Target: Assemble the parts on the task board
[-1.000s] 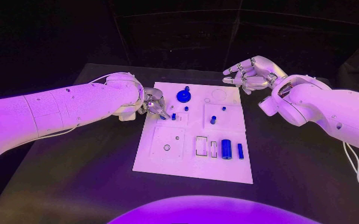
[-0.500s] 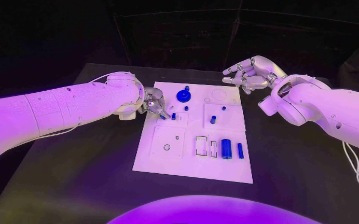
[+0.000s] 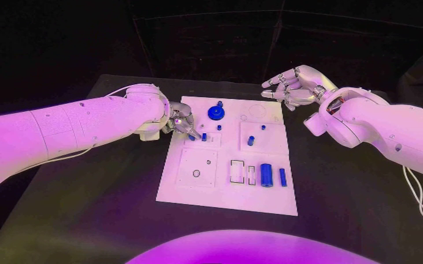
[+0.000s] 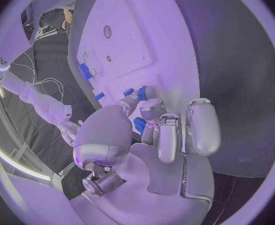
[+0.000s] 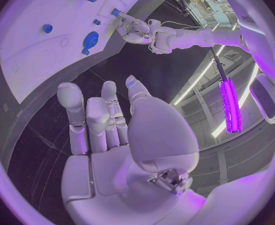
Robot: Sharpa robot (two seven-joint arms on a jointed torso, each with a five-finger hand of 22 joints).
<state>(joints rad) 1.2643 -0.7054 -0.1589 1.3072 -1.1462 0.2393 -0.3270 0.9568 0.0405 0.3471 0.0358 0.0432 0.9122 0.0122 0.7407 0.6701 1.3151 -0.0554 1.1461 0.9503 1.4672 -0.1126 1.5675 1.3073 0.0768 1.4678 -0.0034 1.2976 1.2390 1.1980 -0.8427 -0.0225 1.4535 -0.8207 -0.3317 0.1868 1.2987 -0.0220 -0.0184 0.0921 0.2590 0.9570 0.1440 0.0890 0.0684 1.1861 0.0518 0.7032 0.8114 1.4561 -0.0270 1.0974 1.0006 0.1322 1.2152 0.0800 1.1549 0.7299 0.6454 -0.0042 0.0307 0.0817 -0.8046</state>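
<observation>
Left hand (image 3: 181, 122) sits at the 9 o'clock edge of the task board (image 3: 207, 190), fingers curled together over the board's upper left area; the left wrist view shows a small blue part (image 4: 139, 124) pinched between its fingertips (image 4: 142, 93), with another small blue piece just beyond them on the board. The white task board lies in the middle of the black table (image 3: 97, 215). On it, toward 12 o'clock, stands a round blue part with a knob (image 3: 216, 113); near the centre stands a short blue peg (image 3: 250, 141); toward 5 o'clock lie a fat blue cylinder (image 3: 266, 175) and a thinner blue rod (image 3: 283, 177), side by side and just apart, beside two rectangular slots. A square plate with a small hole (image 3: 197, 173) occupies the 7 o'clock area. Right hand (image 3: 295, 87) hovers off the board's 1 o'clock corner, fingers loosely curled, holding nothing; the right wrist view confirms a bare palm.
</observation>
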